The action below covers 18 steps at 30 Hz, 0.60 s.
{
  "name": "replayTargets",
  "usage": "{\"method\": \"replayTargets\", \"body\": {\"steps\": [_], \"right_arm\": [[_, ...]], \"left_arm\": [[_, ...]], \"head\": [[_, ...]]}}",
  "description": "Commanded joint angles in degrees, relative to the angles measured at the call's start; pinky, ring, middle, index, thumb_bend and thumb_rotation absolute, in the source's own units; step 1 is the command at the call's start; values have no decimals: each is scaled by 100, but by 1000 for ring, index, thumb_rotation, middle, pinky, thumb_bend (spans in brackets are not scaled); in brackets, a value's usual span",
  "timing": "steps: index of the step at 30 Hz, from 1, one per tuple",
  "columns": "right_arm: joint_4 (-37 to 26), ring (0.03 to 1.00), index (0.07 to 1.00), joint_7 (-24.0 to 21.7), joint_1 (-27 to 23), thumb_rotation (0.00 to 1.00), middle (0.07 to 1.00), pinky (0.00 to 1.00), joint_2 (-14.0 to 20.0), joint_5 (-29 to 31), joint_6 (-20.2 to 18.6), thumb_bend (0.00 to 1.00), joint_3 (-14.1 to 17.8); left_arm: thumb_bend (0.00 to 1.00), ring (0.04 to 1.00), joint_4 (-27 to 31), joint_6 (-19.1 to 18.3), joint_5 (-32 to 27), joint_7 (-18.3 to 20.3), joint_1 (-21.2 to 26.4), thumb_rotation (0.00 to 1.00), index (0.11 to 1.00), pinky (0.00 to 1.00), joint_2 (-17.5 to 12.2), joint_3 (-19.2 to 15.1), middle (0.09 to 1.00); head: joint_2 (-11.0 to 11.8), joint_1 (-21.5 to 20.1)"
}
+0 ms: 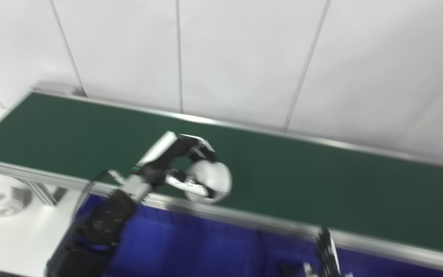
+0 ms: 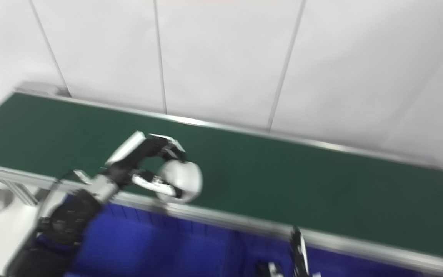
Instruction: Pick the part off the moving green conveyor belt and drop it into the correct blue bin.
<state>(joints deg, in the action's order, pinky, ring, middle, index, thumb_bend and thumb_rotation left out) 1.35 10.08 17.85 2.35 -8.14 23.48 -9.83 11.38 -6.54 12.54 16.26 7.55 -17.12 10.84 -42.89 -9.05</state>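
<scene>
The white part point(image 1: 210, 181), pinched by the left hand point(image 1: 179, 161) over the belt point(image 1: 321, 184), may be dropped if the rounded surface slips.

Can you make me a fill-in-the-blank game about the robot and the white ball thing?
1. The left hand is closed around a round part whose colour is ____.
2. The conveyor belt under the part is coloured ____.
3. The bin in front of the belt is coloured ____.
4. The right hand is low by the picture's bottom edge, holding ____.

Missing words: white; green; blue; nothing
</scene>
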Motion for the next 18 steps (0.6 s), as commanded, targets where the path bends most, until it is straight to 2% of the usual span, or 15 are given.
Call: {"method": "replayTargets", "body": {"steps": [1,6,10,18], "right_arm": [[-348,942,972,-11,-47,717,944,897,-157,-154,-39,731,46],[-581,922,960,-35,-69,698,929,877,-308,-359,-293,720,120],[-659,922,956,-77,-71,713,925,877,-376,-415,-398,734,175],[-735,915,952,-154,-65,703,923,874,-451,-424,-473,741,208]], "left_arm": [[498,486,206,303,-203,69,-94,0,468,505,-76,-24,525],[498,488,126,436,-60,153,-504,0,467,531,-115,119,524],[498,482,-134,702,165,198,-652,0,467,521,-156,312,525],[494,443,-492,843,990,146,-635,0,475,445,-244,713,554]], "head": [[-136,-118],[-328,-184],[-355,-197],[-393,-216]]}}
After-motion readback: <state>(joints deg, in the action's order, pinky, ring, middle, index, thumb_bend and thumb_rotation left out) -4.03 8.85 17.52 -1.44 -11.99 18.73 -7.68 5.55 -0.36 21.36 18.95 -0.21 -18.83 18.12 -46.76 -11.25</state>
